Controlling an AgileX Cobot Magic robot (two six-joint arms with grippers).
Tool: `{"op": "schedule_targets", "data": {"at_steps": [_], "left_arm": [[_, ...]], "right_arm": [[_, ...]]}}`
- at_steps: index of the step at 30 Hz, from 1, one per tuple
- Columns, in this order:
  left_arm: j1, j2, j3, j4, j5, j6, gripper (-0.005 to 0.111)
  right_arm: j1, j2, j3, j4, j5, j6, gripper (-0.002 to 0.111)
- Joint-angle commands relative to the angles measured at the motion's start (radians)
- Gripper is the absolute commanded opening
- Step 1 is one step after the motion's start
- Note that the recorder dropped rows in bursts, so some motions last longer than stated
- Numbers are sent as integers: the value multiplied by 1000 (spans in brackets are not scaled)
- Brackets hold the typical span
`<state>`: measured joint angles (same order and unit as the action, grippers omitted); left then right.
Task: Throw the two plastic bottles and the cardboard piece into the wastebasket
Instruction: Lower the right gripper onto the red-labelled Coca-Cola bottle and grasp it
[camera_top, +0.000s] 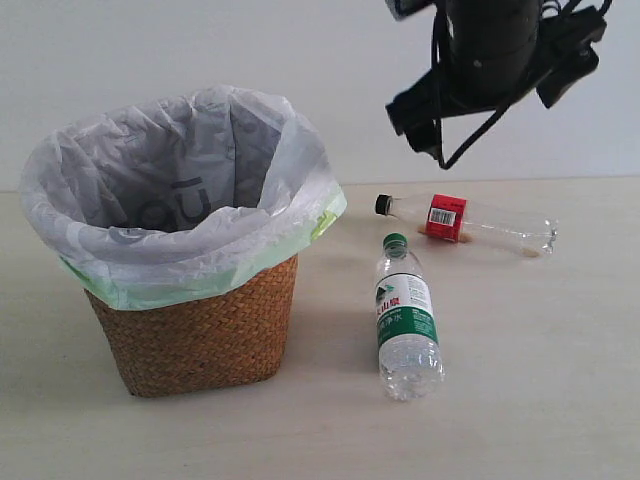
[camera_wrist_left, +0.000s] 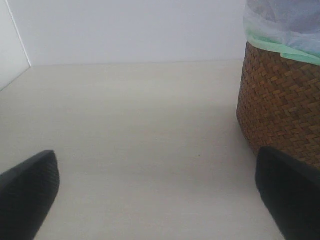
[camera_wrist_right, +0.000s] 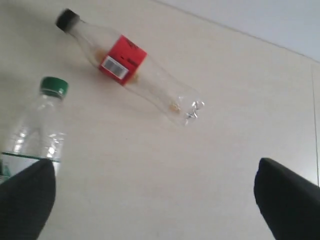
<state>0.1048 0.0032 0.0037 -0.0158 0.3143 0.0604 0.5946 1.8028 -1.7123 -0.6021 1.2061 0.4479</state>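
The right gripper (camera_wrist_right: 155, 200) hangs above the table (camera_top: 560, 380) with its fingers (camera_wrist_right: 282, 200) spread wide and empty. Closest, just beside one finger, lies the green-capped bottle (camera_wrist_right: 32, 135). Farther ahead, beyond the fingertips, lies the red-labelled bottle (camera_wrist_right: 127, 70), apart from the first. Both look empty, so probably light, thin-walled, slick and ready to roll. A gentle squeeze across the labelled middle seems safest. The left gripper (camera_wrist_left: 157, 190) is also spread, nothing between its fingers, with the wastebasket (camera_wrist_left: 280, 100) right beside one of them. The cardboard piece shows in no view.
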Motion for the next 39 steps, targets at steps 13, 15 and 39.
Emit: {"op": "schedule_targets", "data": {"at_steps": [13, 15, 39], "left_arm": [[2, -3, -4, -2, -7, -9, 108], [2, -3, -4, -2, -7, -9, 108], [2, -3, -4, -2, -7, -9, 108]], "right_arm": [[-269, 337, -7, 70, -240, -515, 98], [-274, 370, -25, 70, -288, -515, 98], [-276, 661, -243, -127, -357, -551, 36]]}}
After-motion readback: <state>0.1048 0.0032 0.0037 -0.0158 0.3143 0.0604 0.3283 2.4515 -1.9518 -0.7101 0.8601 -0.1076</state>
